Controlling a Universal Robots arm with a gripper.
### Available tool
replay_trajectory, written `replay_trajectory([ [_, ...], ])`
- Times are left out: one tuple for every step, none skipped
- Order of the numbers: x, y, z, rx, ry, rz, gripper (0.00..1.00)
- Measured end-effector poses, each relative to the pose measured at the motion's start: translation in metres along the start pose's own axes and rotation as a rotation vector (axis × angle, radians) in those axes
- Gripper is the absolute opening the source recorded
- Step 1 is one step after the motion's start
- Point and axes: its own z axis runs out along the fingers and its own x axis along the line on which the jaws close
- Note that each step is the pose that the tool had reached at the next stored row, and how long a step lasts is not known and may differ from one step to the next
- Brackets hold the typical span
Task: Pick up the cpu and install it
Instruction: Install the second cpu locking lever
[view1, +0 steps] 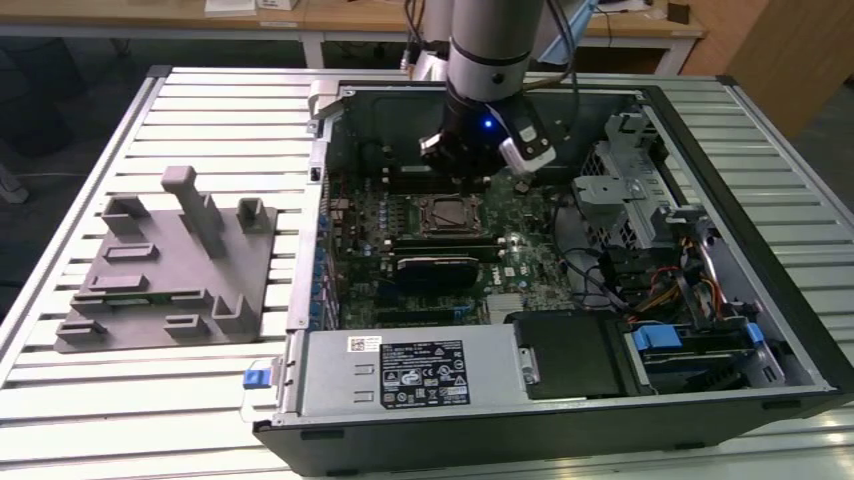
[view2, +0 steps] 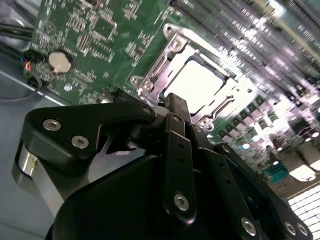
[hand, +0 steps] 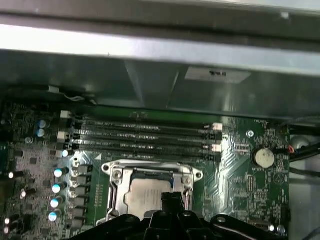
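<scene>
The cpu (hand: 146, 196) lies seated in the socket frame (hand: 116, 176) on the motherboard (view1: 527, 235), silvery top up in both wrist views. Judged: keep it square and flat in the frame, without tilt. End effector (view2: 172, 107) hovers just above the socket, at its 6 o'clock edge; fingers look drawn together, holding nothing.

Open computer case (view1: 747, 150) on a slatted table (view1: 200, 110), with a moulded fixture (view1: 174, 270) beside it toward the exterior view's left. Motherboard (view1: 527, 260) flat inside the case, socket (view1: 447, 213) on it, cpu (hand: 145, 195) seated in the socket. Gripper (hand: 170, 205) just above the socket. Memory slots (hand: 145, 135) between socket and case wall; coin cell (hand: 263, 157) off to one side.
</scene>
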Motion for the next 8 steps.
replay_trajectory([
  [0.0001, -0.0017, -0.0002, 0.0, 0.0, 0.0, 0.11],
  [0.0002, -0.0027, -0.0006, 0.0, 0.0, 0.0, 0.11],
  [0.0002, -0.0029, -0.0015, 0.0002, 0.0001, 0.0, 0.11],
  [0.0002, -0.0029, -0.0031, 0.0001, 0.0002, 0.0, 0.11],
  [0.0001, -0.0026, -0.0057, 0.0001, 0.0003, 0.0, 0.11],
  [0.0, -0.0023, -0.0084, 0.0, 0.0005, 0.0, 0.11],
  [0.0, -0.0022, -0.0101, 0.0, 0.0008, 0.0, 0.11],
  [-0.0001, -0.0029, -0.0102, -0.0003, 0.001, 0.0, 0.11],
])
